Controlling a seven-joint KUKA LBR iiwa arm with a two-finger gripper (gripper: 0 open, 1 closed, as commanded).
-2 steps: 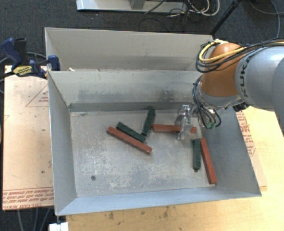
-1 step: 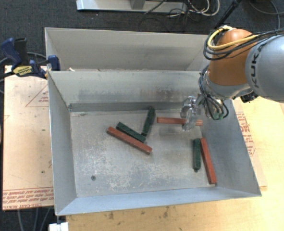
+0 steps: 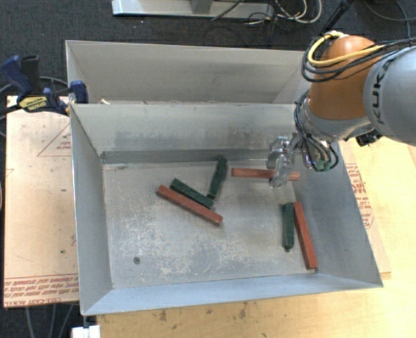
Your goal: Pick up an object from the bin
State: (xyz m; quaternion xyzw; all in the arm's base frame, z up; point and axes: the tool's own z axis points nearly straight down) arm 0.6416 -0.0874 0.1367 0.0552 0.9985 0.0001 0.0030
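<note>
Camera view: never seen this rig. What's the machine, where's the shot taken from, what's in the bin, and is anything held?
The single camera looks down into the bin from above and a little to one side. The grey and orange machine on the right is a KUKA robot arm. At its end is a two-finger gripper, the part that picks things up.

The grey metal bin holds six loose sticks. Left of centre lies a long red-brown stick, with a short dark green stick alongside it and a tilted dark green stick just right of that. On the right, a dark green stick and a red-brown stick lie side by side.

The gripper is down at the sixth, a red-brown stick by the back wall. Whether it is actually gripped, I cannot tell.
</note>
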